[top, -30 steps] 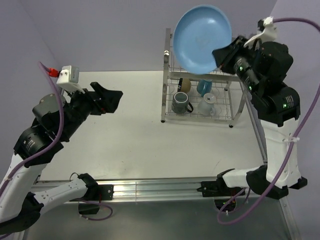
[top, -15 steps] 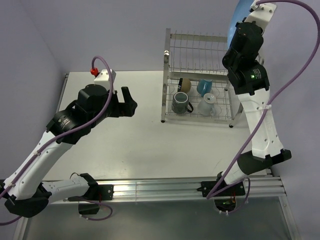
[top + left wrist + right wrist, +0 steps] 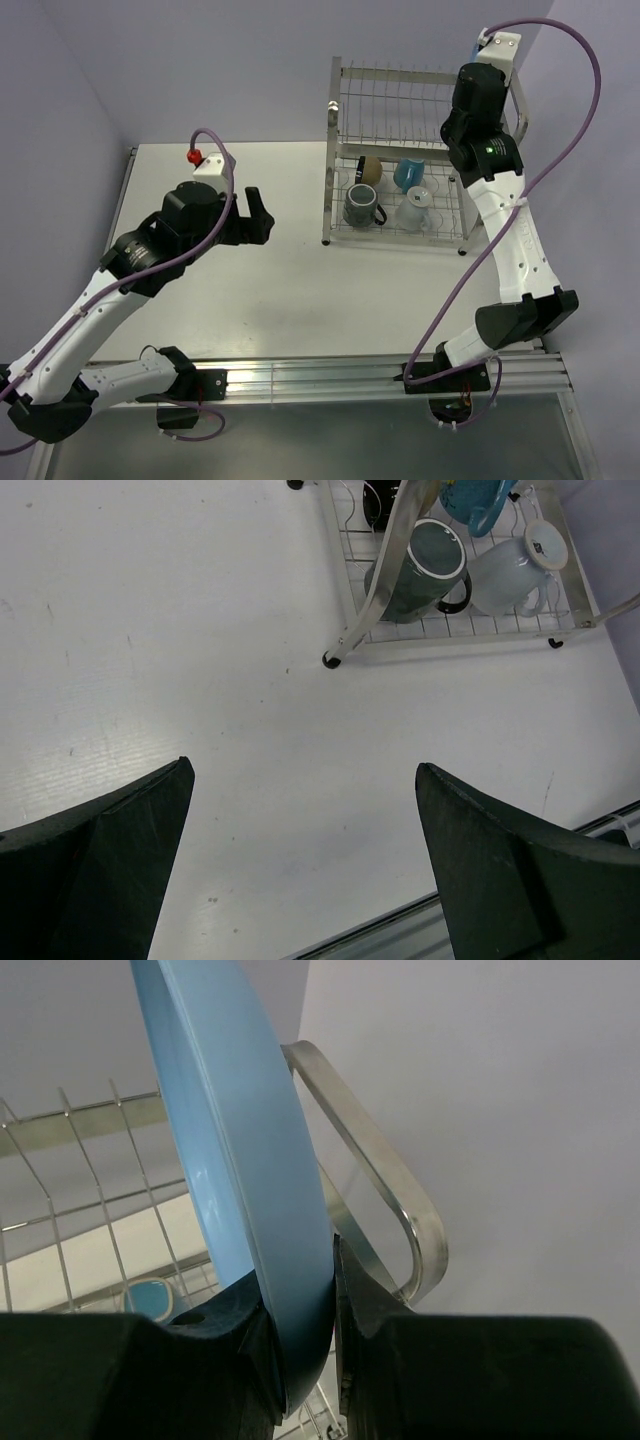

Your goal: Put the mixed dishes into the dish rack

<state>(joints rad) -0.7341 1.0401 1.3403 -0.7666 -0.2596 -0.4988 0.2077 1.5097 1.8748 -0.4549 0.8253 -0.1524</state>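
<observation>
My left tool (image 3: pixel 305 820) hangs wide open and empty over the tabletop (image 3: pixel 200 630), well apart from everything, so I see little risk there unless I swing it toward the dish rack (image 3: pixel 338 140). The rack is my real worry: it looks like a light wire frame on small feet, and a sideways shove from the right arm could skid or tip it; my right tool (image 3: pixel 300 1330) is clamped narrow on the rim of the light blue plate (image 3: pixel 235 1160), which stands on edge high at the rack's far right corner, just beside the looped side handle (image 3: pixel 380 1170); I cannot tell whether the plate touches that handle; if I lower it here the rim could catch the handle, or land on top of a wire instead of between two, then lean or slide out when I let go; the hold is only a pinch at the rim, so a knock could twist the plate in the pads; a dropped plate would fall toward the lower tier, where the dark grey mug (image 3: pixel 360 205), the white mug (image 3: pixel 413 208), the light blue mug (image 3: pixel 407 173) and the small bowl (image 3: pixel 370 168) already sit.
</observation>
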